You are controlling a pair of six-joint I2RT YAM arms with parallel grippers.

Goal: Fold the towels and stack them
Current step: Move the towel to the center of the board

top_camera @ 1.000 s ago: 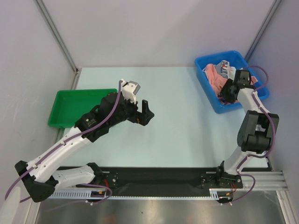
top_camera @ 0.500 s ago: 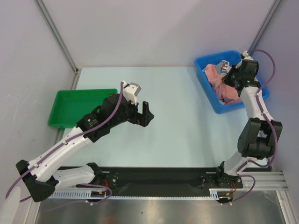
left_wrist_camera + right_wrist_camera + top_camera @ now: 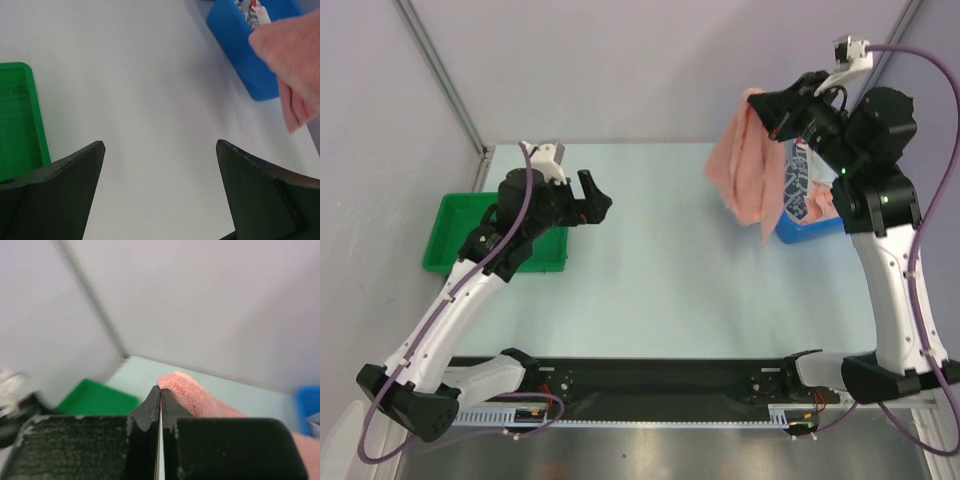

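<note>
My right gripper (image 3: 767, 108) is raised high above the table's back right, shut on the top edge of a salmon-pink towel (image 3: 745, 165) that hangs down crumpled from it. In the right wrist view the fingertips (image 3: 161, 388) are pressed together on the pink terry (image 3: 192, 392). A navy-and-white patterned towel (image 3: 802, 190) lies in the blue bin (image 3: 798, 230), partly hidden by the hanging cloth. My left gripper (image 3: 595, 200) hovers open over the table's left side with nothing between its fingers (image 3: 160, 145); from there the pink towel (image 3: 295, 65) shows at the far right.
A green tray (image 3: 455, 240) sits at the left edge, partly under my left arm, and shows in the left wrist view (image 3: 17, 125). The blue bin (image 3: 240, 45) stands at the back right corner. Grey walls close in the back and sides.
My right gripper shut on the pink towel inside the bin and lifted it high, swinging left. My left arm drew back and left toward the green tray, still open.
</note>
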